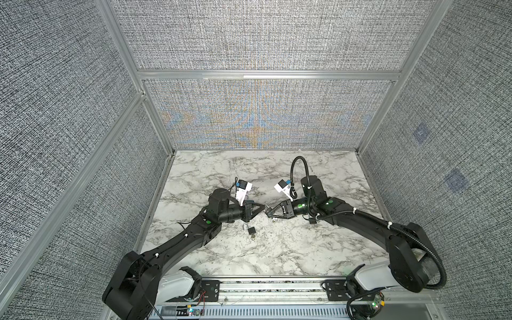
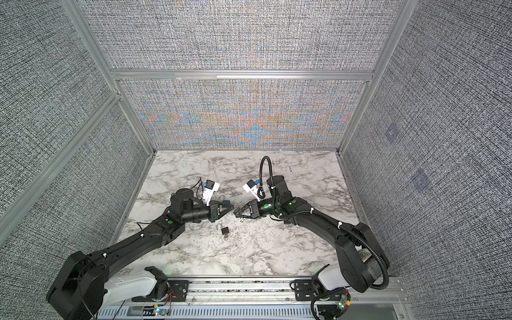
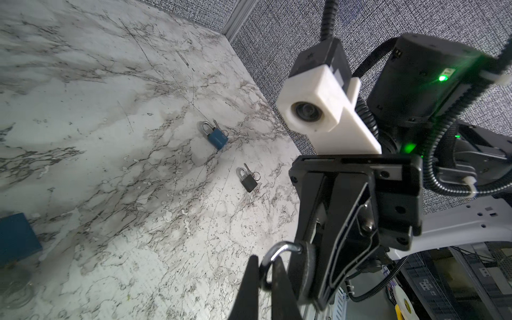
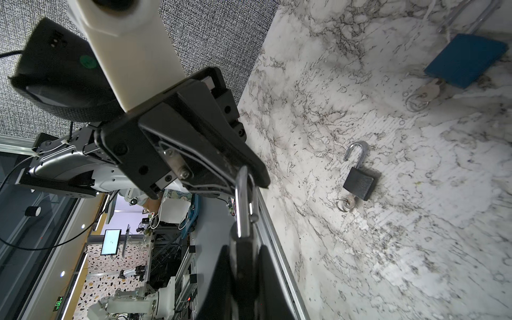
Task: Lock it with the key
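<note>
Nearest you, on the white marble-patterned tabletop (image 1: pixel 291 255), lies a black padlock with its steel shackle swung open (image 1: pixel 252 230), apart from the action. Just beyond it, lifted off the table, your two grippers meet tip to tip. Your right gripper (image 1: pixel 268 215) is clamped tight on the body of the small black padlock with the silver shackle (image 4: pixel 243 249). Your left gripper (image 1: pixel 261 207) is pinched down on that silver shackle (image 4: pixel 243 205). Something small dangles beneath, likely the keys on their ring (image 2: pixel 242 219), though it's too small to be sure. Whether the shackle is seated in the body, I can't tell.

My read is that you're closing it. So hold the body dead steady on the right and push the left straight along the shackle's legs, no twisting. Turning the key will want a free gripper, so plan that regrasp now. Furthest back, just behind the left gripper, a blue padlock (image 2: pixel 226 203) rests on the marble.
</note>
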### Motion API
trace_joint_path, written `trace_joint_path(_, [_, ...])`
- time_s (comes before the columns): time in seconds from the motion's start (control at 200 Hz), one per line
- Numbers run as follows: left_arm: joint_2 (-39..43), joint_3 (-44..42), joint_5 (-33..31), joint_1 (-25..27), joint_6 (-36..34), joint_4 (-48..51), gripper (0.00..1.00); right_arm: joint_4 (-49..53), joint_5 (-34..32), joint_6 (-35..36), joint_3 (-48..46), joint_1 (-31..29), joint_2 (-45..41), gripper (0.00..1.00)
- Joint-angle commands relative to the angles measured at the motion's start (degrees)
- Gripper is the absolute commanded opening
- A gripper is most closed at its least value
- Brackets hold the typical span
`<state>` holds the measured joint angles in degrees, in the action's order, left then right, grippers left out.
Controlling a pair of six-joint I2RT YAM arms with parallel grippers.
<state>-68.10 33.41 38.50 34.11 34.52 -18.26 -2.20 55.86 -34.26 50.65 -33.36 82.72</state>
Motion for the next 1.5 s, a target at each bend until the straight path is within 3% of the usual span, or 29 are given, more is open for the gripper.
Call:
trace_joint_path(0.0, [0.09, -0.1, 12.84, 1.58, -0.95, 2.94, 0.0, -10.97, -7.17, 1.14, 2.04, 0.01, 0.5, 0.0])
trace_joint_path(0.35, [0.96, 1.98, 10.38, 1.58, -3.54, 7.24, 0.0, -3.79, -10.94, 5.79, 3.27, 0.01, -0.3, 0.0])
trace_joint_path(0.645, [0.69, 2.35, 10.37, 1.61, -3.37, 7.52, 0.0, -3.52, -12.45, 6.05, 2.78, 0.0, -1.72, 0.0])
trace_joint_path(1.496, [0.11, -0.41, 12.8, 3.85, 0.24, 2.28, 0.0, -12.42, -10.77, 1.44, 4.67, -0.02, 1.9, 0.0])
